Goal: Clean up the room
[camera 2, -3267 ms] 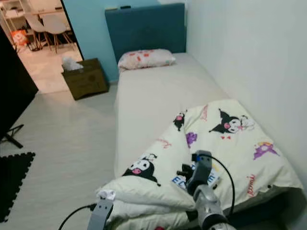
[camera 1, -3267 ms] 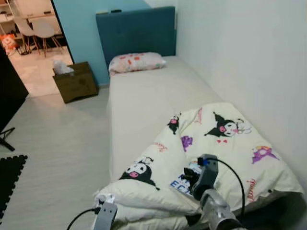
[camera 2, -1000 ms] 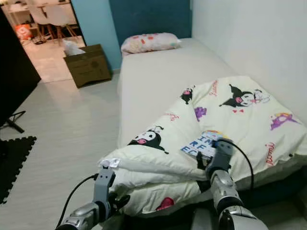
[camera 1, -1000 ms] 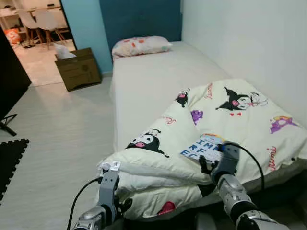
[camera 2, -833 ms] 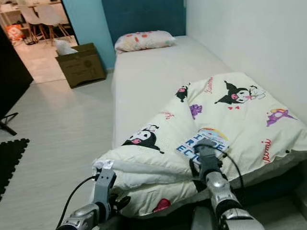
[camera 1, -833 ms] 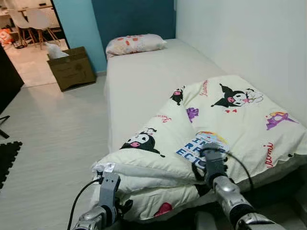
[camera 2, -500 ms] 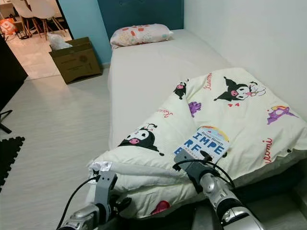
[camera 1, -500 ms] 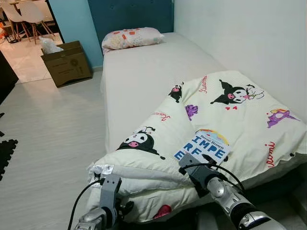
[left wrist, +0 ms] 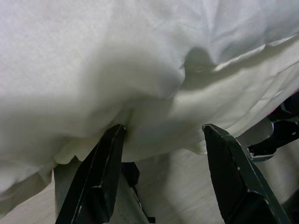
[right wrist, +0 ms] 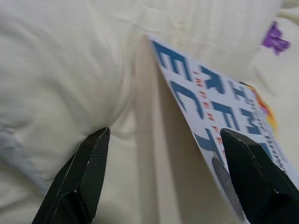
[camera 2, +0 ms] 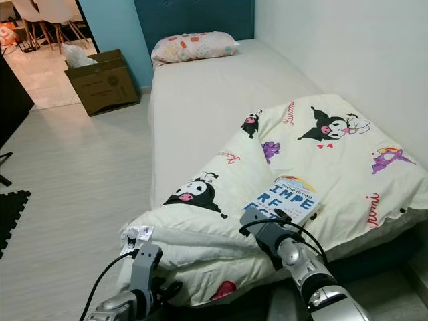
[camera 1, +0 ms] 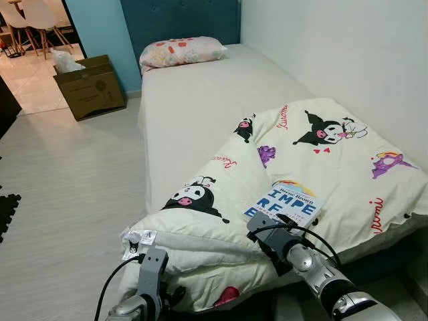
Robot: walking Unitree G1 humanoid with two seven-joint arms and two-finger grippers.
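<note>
Right wrist view: the right gripper (right wrist: 161, 182) has its two black fingers (right wrist: 79, 179) spread wide with the book's near edge and cream cloth between them. The book (right wrist: 219, 112) lies partly in that gap, toward the far finger, its near corner aimed back at the gripper and its long edge running away at a slant; from here it looks propped on a fold, not flat, though the angle is too close to be sure. In the head views the right gripper (camera 1: 267, 234) sits low at the foot of the bed, almost touching the near edge of the book (camera 1: 284, 204), with the forearm reaching up from below and slightly inward. The book rests on the cartoon-print duvet (camera 1: 321, 160), which is bunched into a thick roll beside the gripper. The right arm is clearly the nearer one, so the coming grasp likely turns on closing across that near edge. The left gripper (left wrist: 159, 172), also spread, sits tucked under the overhanging duvet roll, well apart from the book.
</note>
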